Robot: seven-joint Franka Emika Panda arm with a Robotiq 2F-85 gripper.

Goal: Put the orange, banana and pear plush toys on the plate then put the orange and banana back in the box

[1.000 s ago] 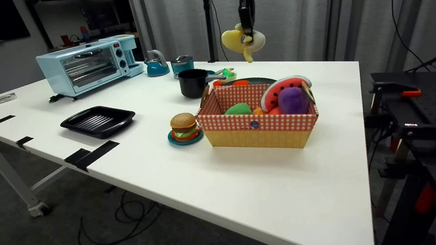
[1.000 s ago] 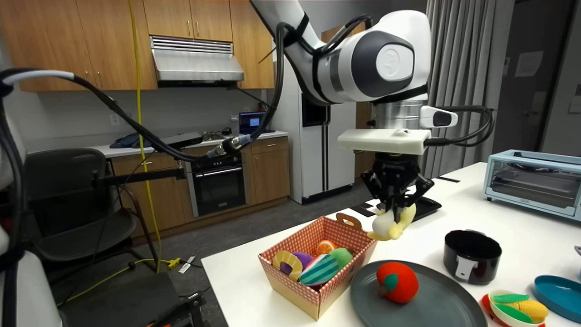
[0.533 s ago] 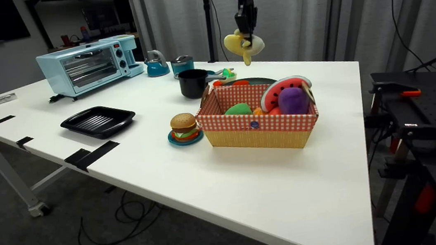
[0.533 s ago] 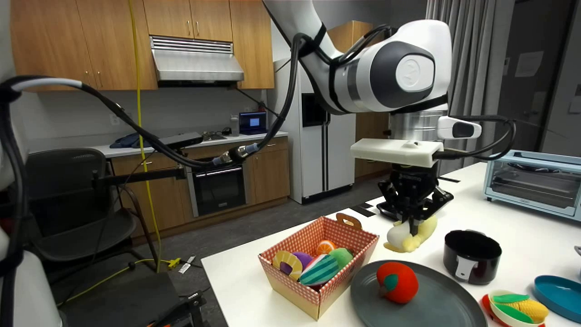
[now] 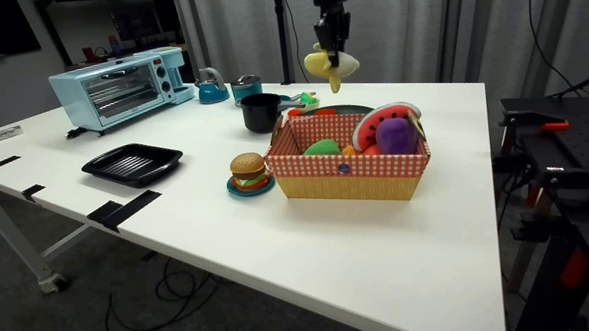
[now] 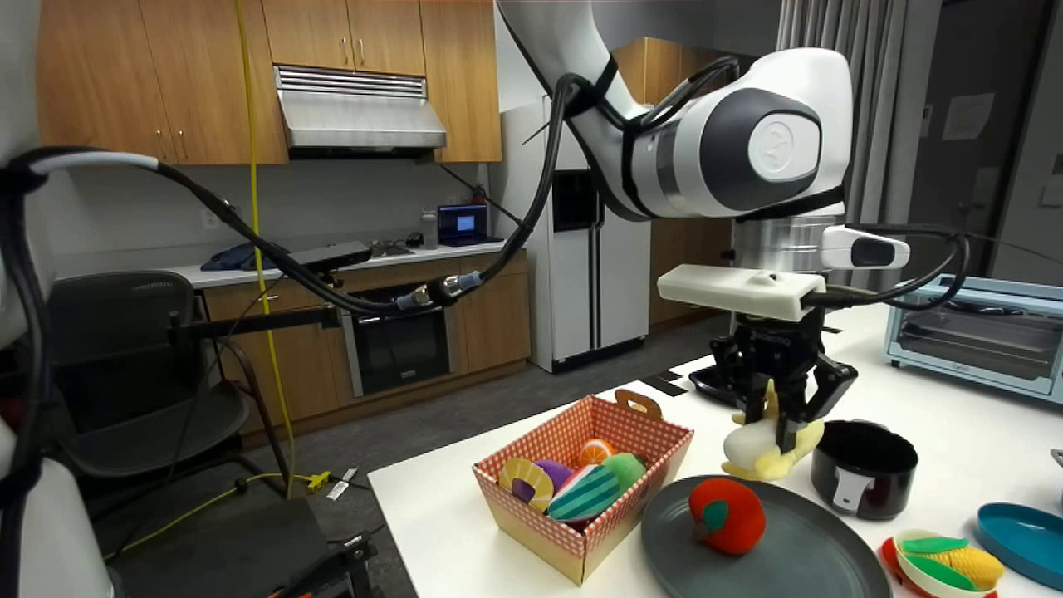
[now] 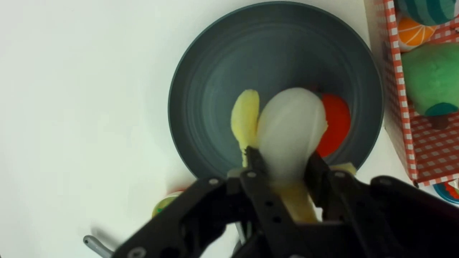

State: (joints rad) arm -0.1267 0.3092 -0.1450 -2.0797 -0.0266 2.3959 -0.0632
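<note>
There's the plush banana [image 7: 292,125], yellow peel flaring, white tip toward wrist-view twelve o'clock, gripper [image 7: 285,163] pinching it! Blue badge [image 5: 344,168] on the box [image 5: 356,186]: unreadably small.

The banana [image 7: 292,129] is soft-looking plush cloth, quite matt. The box [image 5: 350,184] has a straw-textured lower wall; its checked lining [image 6: 635,432], from where I stand, could be fabric or printed paper. Smooth worktop [image 5: 338,250], satiny metal range hood [image 6: 361,120], wood-grained cupboards [image 6: 203,83], glossy black pot [image 6: 889,486].

No clearly legible text; indistinct emblem [image 5: 344,168] on the box [image 5: 350,186]; indistinct logo [image 6: 776,147] on the arm [image 6: 683,166]
</note>
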